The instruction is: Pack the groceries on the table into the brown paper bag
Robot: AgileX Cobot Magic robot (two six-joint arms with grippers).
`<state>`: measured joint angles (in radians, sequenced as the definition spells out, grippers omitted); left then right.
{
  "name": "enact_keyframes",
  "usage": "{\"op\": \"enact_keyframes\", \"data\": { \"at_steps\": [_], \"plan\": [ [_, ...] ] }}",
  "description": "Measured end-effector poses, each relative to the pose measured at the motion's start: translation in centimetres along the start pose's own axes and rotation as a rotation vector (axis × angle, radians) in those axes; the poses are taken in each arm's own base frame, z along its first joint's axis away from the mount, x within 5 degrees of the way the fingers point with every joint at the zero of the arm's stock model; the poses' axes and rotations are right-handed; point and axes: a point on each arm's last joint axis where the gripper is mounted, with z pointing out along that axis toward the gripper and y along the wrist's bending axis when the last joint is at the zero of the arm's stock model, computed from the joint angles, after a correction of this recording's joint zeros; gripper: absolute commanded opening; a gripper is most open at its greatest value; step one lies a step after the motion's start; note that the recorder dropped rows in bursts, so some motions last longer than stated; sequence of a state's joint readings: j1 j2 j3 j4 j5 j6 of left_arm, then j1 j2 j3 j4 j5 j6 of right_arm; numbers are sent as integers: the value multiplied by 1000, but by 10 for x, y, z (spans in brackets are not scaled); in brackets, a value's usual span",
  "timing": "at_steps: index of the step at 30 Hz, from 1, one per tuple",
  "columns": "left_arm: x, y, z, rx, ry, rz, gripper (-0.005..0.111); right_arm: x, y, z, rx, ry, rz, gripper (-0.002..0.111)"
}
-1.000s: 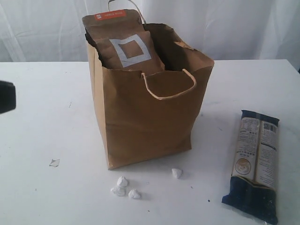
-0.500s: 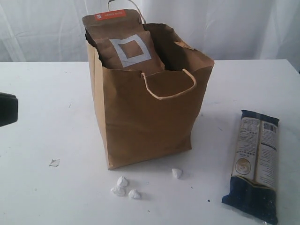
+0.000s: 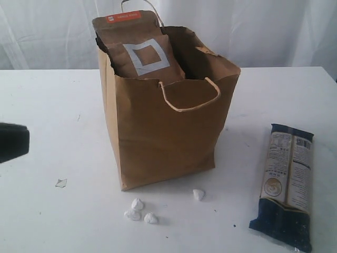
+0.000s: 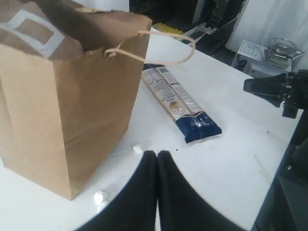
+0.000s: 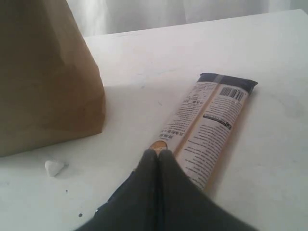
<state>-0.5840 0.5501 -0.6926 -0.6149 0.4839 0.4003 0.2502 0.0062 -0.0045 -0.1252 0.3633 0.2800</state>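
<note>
Left hand point(image 4: 157, 155): fingers pressed together, empty, at 9 o'clock of the brown paper bag point(image 3: 168, 132). Bag upright mid-surface point(image 3: 52, 95); brown pouch with orange top point(image 3: 138, 50) inside, poking above the rim. White crumbs point(image 3: 139, 211) at 6 o'clock. Long dark noodle packet point(image 3: 287, 184) flat at 4 o'clock. Right hand point(image 5: 157, 155) closed, empty, off to the front-right of the packet.

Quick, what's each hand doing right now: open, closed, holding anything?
Left hand: closed, holding nothing.
Right hand: closed, holding nothing; the noodle packet lies ungripped on the table.
</note>
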Motion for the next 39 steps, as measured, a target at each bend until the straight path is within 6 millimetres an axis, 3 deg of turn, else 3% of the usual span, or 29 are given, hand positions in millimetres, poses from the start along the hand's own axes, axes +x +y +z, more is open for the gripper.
{"op": "enact_keyframes", "data": {
  "at_steps": [10, 16, 23, 39],
  "plan": [
    [75, 22, 4, -204, -76, -43, 0, 0, 0, 0, 0, 0, 2, 0],
    [112, 39, 6, -340, -171, -108, 0, 0, 0, 0, 0, 0, 2, 0],
    [149, 45, 11, -375, -229, -108, 0, 0, 0, 0, 0, 0, 2, 0],
    [161, 43, 9, -365, -191, -101, 0, 0, 0, 0, 0, 0, 2, 0]
  ]
}}
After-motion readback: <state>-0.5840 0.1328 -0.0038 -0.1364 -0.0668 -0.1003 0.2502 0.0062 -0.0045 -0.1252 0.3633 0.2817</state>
